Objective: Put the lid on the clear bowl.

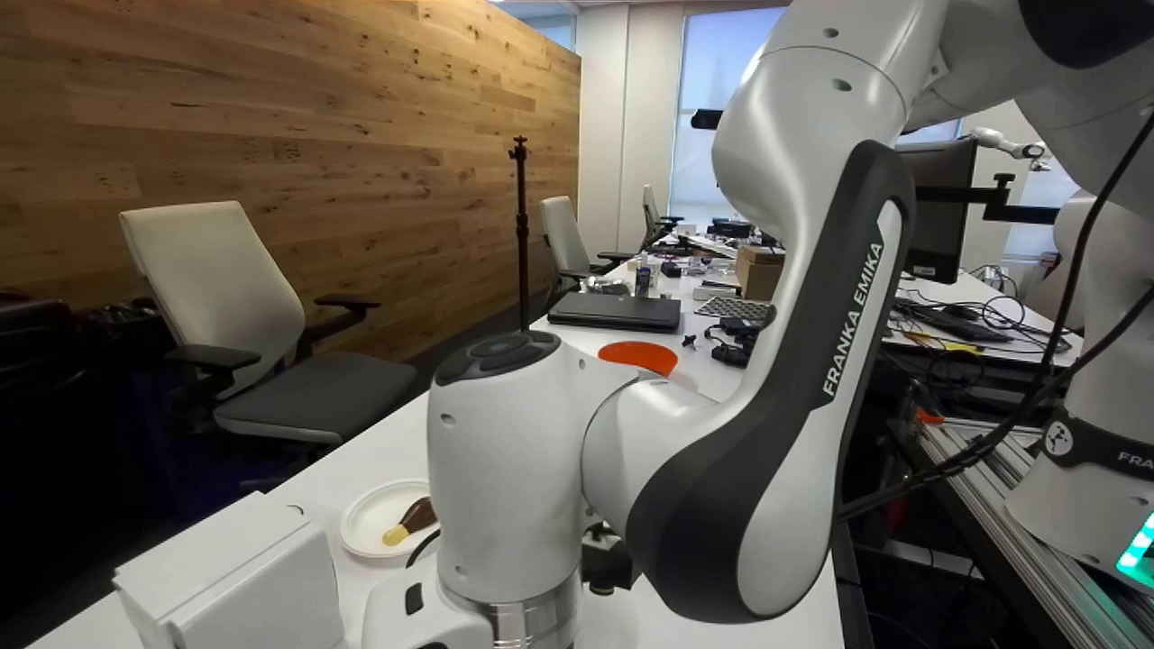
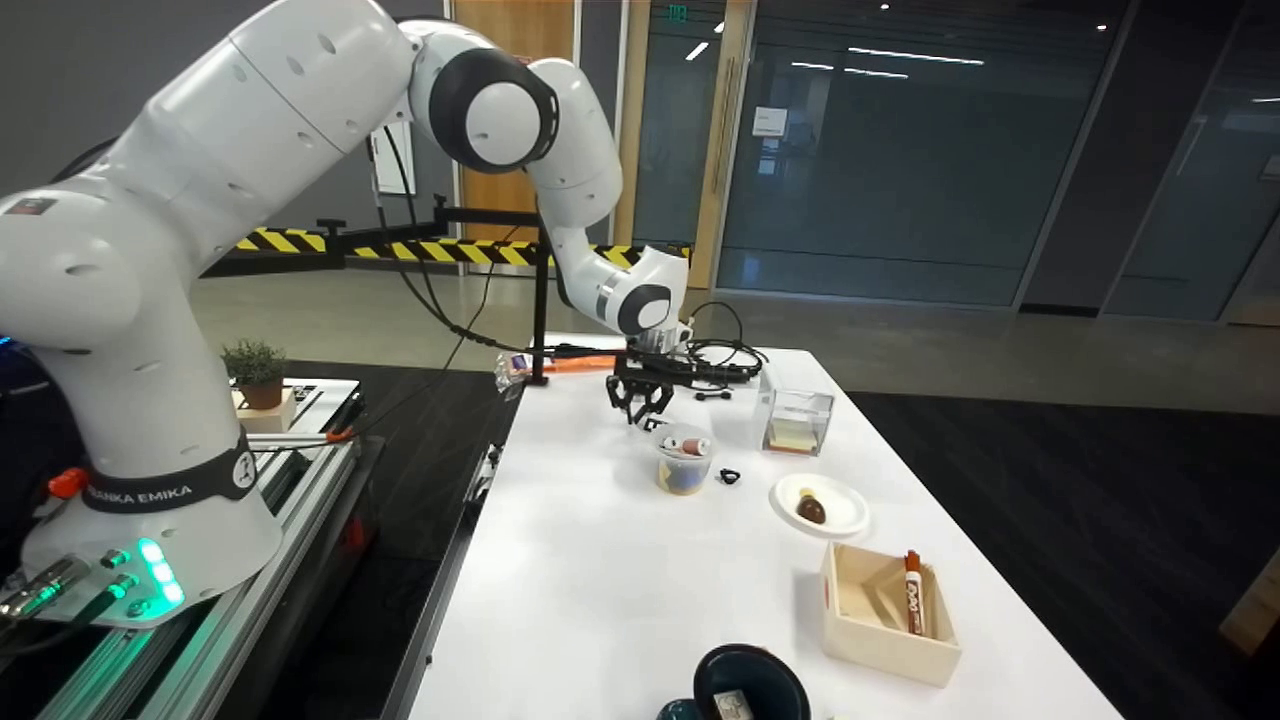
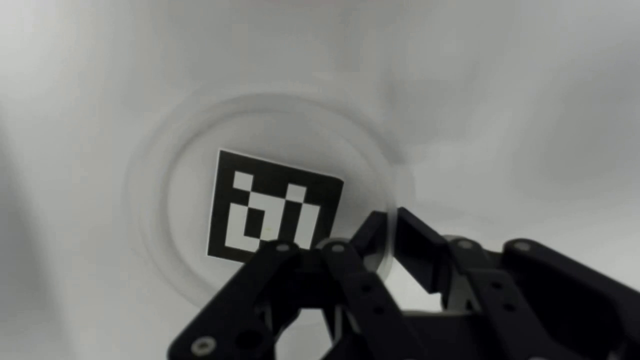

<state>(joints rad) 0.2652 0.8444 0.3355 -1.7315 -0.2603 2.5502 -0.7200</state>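
One lid (image 3: pixel 277 192), rim pinched between fingers (image 3: pixel 419 245)

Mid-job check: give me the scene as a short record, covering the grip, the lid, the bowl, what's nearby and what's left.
Grip: gripper shut on the rim of the lid
Lid: clear, round, black-and-white mark facing the wrist camera
Lid lifted: cannot tell
Bowl: clear bowl upright, uncovered, reddish and pale bits inside
Lid to bowl: beside it, not on it
Nearby: white plate with a brown-and-yellow item; wooden box with a marker in it
Left to do: set the lid on the bowl
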